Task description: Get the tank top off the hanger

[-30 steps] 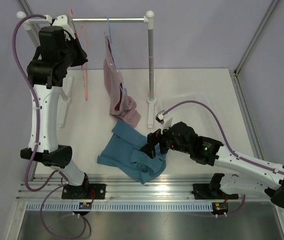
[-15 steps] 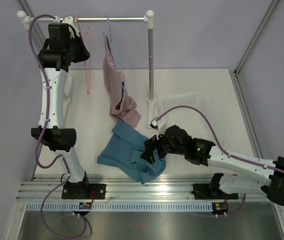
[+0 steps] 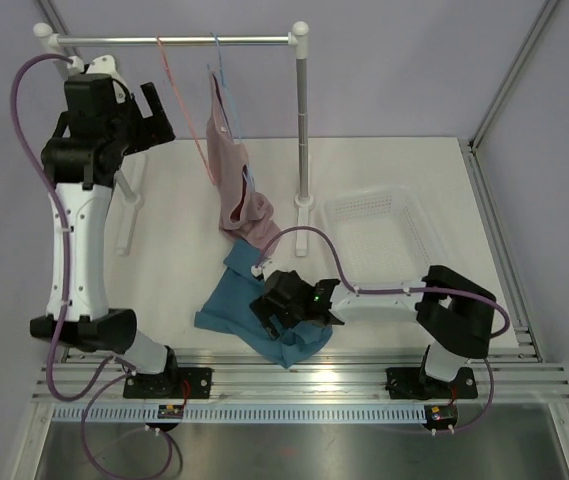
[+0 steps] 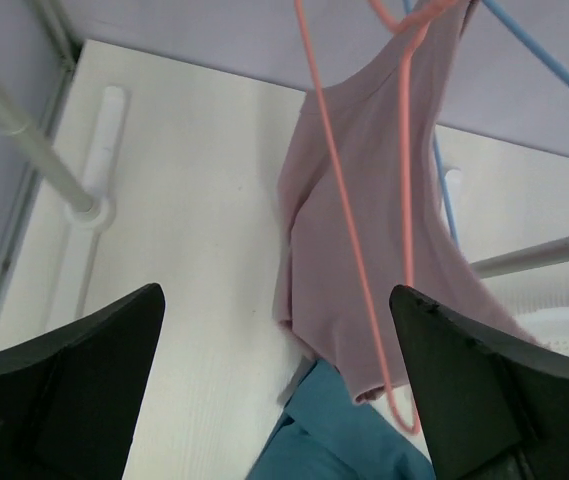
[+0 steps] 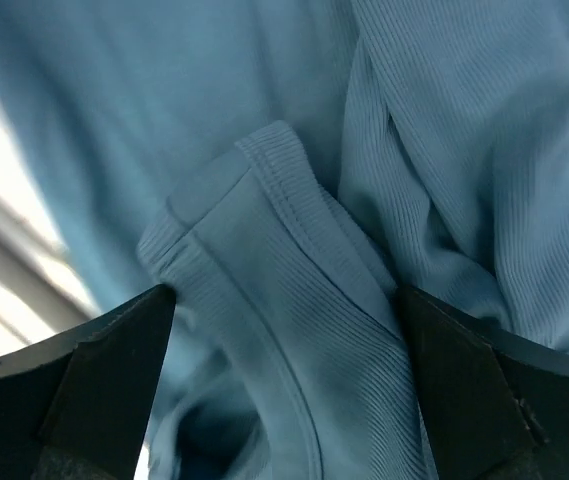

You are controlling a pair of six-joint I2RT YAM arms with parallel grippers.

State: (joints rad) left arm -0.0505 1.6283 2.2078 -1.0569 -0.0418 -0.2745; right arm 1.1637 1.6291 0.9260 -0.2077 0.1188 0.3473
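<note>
From the overhead view, the tank top [image 3: 236,300] lies crumpled on the table [image 3: 384,165] near the arm bases, just below the hem of the mauve garment [image 3: 232,175]. It is well apart from the hanger [image 3: 186,115], which hangs bare and slanted from the rail [image 3: 254,40]. I judge the top light, limp and a little stretchy, so it will sag and fold wherever I lift it. A bunched fold or a hemmed edge would be the sensible place to pinch. The left gripper [image 3: 156,115] sits up high beside the hanger with its jaws spread and nothing in them. The right gripper [image 3: 269,318] is down on the teal cloth. In the left wrist view, the left gripper [image 4: 274,300] is spread wide and empty. The hanger [image 4: 338,205] hangs ahead of it against the mauve garment [image 4: 364,140], clear of both fingers, and a corner of the tank top [image 4: 334,445] shows far below. In the right wrist view, the right gripper [image 5: 284,290] is fully open. The ribbed fabric of the tank top [image 5: 294,250] fills the gap and a hemmed fold lies right between the fingers, but I see nothing clamped.
</note>
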